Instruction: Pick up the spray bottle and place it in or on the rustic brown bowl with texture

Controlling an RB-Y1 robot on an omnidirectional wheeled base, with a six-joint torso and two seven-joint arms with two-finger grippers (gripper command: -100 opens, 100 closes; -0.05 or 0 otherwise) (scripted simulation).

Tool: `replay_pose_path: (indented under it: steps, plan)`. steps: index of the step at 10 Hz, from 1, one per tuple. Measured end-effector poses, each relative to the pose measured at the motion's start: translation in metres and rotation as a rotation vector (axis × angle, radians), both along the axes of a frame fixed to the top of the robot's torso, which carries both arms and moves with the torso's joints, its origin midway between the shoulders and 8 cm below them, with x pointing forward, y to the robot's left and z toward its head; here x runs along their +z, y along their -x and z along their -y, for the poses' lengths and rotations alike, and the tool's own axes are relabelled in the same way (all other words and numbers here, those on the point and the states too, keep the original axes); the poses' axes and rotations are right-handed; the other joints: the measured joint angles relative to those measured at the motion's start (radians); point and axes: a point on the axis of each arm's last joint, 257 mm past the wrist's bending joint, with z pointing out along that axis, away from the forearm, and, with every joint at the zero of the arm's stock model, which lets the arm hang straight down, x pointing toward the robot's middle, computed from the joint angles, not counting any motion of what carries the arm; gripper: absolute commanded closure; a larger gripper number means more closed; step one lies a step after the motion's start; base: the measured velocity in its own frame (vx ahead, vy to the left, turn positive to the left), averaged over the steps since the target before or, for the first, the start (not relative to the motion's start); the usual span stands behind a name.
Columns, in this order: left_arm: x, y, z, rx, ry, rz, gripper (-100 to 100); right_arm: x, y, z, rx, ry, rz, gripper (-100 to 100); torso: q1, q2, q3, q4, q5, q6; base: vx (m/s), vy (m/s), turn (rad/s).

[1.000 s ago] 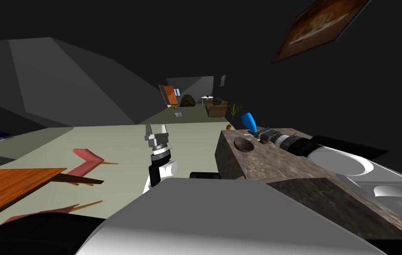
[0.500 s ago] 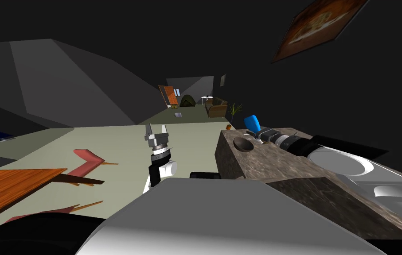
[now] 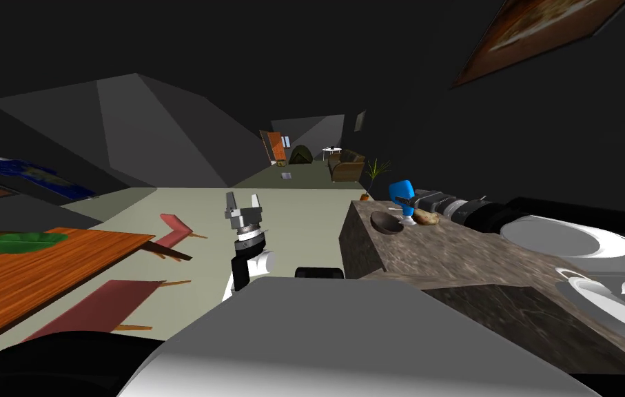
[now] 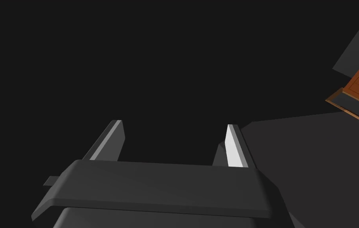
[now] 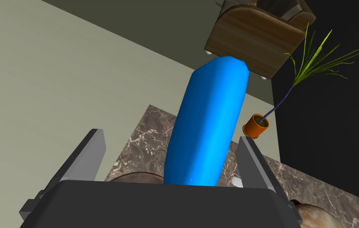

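A bright blue, long-bodied spray bottle (image 5: 208, 118) is being seen at the far end of the dark brown marbled stone counter (image 3: 455, 255), its white end down on the surface, between the two blades of the right gripper (image 5: 171, 136). Those blades are being shown spread wide, with a clear gap to the bottle at one blade and a sliver at the other, so no pinch is being made out. The bottle's long axis is being run along the blades, away from the gripper's dark body; in the head view it is standing close to upright. The round, rough brown bowl (image 3: 386, 222) is being shown near the counter's far corner, by its floor-side edge, just beside the bottle, toward the robot's left. A clean drop is being judged to need a small shift toward that edge. The left gripper (image 3: 244, 200) is being held over the floor, well apart from the counter, blades spread on nothing; the right arm is much nearer.
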Motion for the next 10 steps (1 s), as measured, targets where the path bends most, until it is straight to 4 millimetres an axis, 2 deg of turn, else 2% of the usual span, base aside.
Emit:
replay_pose_path:
  steps: [4, 5, 10]
  plan:
    - [0.000, 0.000, 0.000, 0.000, 0.000, 0.000, 0, 0.029, -0.008, 0.040, -0.069, -0.001, 0.011, -100, -0.001, -0.001, -0.001, 0.000, 0.000, 0.000, -0.092, 0.034, 0.139]
    - [0.000, 0.000, 0.000, 0.000, 0.000, 0.000, 0, 0.030, -0.008, 0.041, -0.071, -0.001, 0.011, 0, -0.002, -0.004, -0.002, -0.001, -0.001, 0.001, -0.008, 0.003, -0.009]
    - [0.000, 0.000, 0.000, 0.000, 0.000, 0.000, 0, 0.030, -0.008, 0.040, -0.071, -0.001, 0.011, 0, -0.004, -0.008, -0.005, -0.002, -0.001, 0.001, 0.000, 0.000, 0.000]
